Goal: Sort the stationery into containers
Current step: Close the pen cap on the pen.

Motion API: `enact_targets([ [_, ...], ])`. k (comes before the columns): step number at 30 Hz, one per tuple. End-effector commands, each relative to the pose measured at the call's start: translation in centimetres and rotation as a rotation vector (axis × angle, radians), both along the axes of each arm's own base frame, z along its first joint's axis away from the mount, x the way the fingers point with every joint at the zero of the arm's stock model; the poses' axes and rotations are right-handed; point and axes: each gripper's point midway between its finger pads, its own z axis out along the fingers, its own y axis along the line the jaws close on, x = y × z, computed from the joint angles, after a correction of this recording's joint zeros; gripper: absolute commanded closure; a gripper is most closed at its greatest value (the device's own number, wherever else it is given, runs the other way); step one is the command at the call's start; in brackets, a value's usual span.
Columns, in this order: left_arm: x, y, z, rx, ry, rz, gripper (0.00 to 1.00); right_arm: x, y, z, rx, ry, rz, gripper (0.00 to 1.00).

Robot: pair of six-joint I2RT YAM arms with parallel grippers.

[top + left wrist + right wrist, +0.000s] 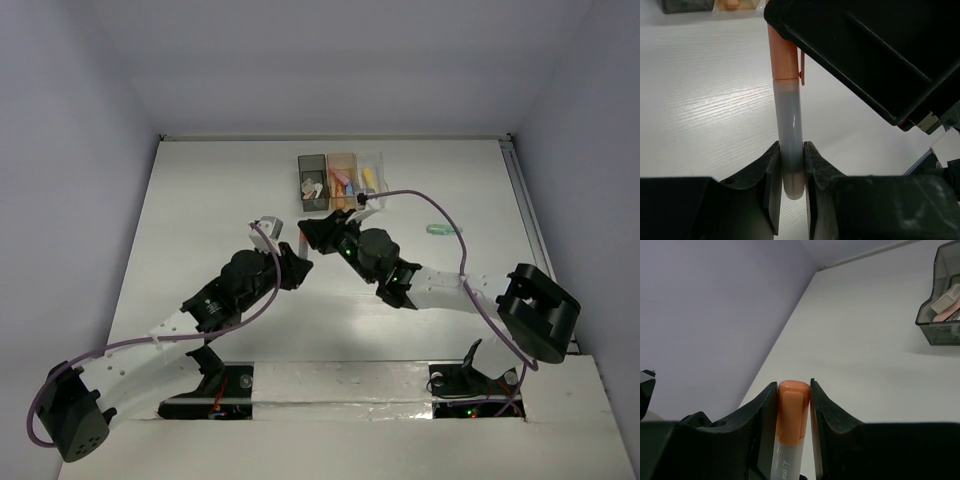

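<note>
Apparently a handover: left gripper (790,162) pinches the orange marker (789,100) at grey barrel (790,130), right gripper (793,390) pinches its cap (791,412), prob. to regrip.

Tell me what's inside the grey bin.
The grey bin holds a white eraser and a pink eraser. Something else shows in it too. The right wrist view cuts the bin off, and its dark wall hides whatever lies lower.

3 joined bins (342,155), mint marker (440,230) to right
</note>
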Motion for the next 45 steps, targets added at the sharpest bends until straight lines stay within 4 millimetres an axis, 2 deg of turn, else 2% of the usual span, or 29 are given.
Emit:
enact_targets([
  [1, 2.7, 0.2, 16.2, -0.305, -0.384, 0.093, 1.00, -10.3, 3.4, -10.7, -0.251, 0.216, 0.364, 1.00],
  [4, 3.1, 0.5, 16.9, -0.301, -0.399, 0.110, 1.00, -10.9, 3.5, -11.6, -0.257, 0.240, 0.373, 1.00],
  [9, 3.5, 1.0, 18.2, -0.296, -0.431, 0.133, 1.00, -13.1, 4.2, -13.2, -0.270, 0.276, 0.414, 1.00],
  [14, 3.6, 2.0, 20.0, -0.311, -0.469, 0.157, 1.00, -13.4, 3.6, -13.8, -0.263, 0.300, 0.394, 1.00],
  [18, 3.2, 1.6, 19.5, -0.326, -0.451, 0.130, 1.00, -12.8, 3.2, -12.9, -0.255, 0.291, 0.354, 1.00],
  [21, 2.7, 0.8, 18.2, -0.339, -0.416, 0.083, 1.00, -11.3, 3.2, -11.9, -0.243, 0.283, 0.321, 1.00],
  [22, 2.4, 0.5, 17.2, -0.332, -0.397, 0.061, 1.00, -11.3, 3.4, -11.7, -0.236, 0.280, 0.324, 1.00],
  [23, 2.2, 0.4, 17.0, -0.344, -0.388, 0.051, 1.00, -10.1, 3.3, -11.0, -0.219, 0.276, 0.303, 1.00],
  [25, 1.6, -0.1, 15.5, -0.338, -0.364, 0.010, 1.00, -9.1, 3.1, -10.3, -0.205, 0.268, 0.282, 1.00],
  [27, 1.1, -0.2, 14.9, -0.344, -0.347, -0.013, 0.98, -7.6, 2.8, -9.6, -0.186, 0.263, 0.251, 1.00],
  [28, 0.7, -0.5, 14.1, -0.337, -0.334, -0.036, 0.86, -7.0, 2.7, -9.2, -0.179, 0.260, 0.240, 1.00],
  [31, -0.3, -0.6, 13.5, -0.346, -0.318, -0.078, 0.65, -4.5, 2.0, -8.0, -0.151, 0.247, 0.188, 1.00],
  [32, -0.6, -0.5, 13.0, -0.345, -0.308, -0.083, 0.55, -3.8, 1.8, -7.7, -0.151, 0.238, 0.173, 1.00],
  [34, -1.1, -0.5, 12.6, -0.351, -0.294, -0.098, 0.44, -1.4, 0.6, -6.9, -0.136, 0.231, 0.126, 1.00],
  [36, -1.6, 0.0, 12.6, -0.350, -0.291, -0.097, 0.38, 0.5, -0.4, -6.2, -0.127, 0.213, 0.088, 1.00],
  [37, -1.7, 0.3, 12.6, -0.350, -0.292, -0.087, 0.34, 2.4, -1.8, -6.0, -0.121, 0.213, 0.045, 1.00],
  [40, -2.0, 1.4, 12.2, -0.330, -0.298, -0.057, 0.29, 4.8, -3.4, -4.5, -0.093, 0.192, 0.008, 1.00],
  [41, -2.3, 1.9, 12.2, -0.323, -0.306, -0.050, 0.25, 6.4, -4.4, -3.9, -0.102, 0.178, -0.022, 1.00],
  [43, -2.4, 2.4, 12.0, -0.315, -0.311, -0.033, 0.21, 7.8, -5.4, -3.5, -0.121, 0.164, -0.057, 1.00],
  [45, -2.7, 2.8, 11.3, -0.292, -0.308, -0.034, 0.18, 10.1, -7.2, -3.0, -0.161, 0.144, -0.108, 1.00],
])
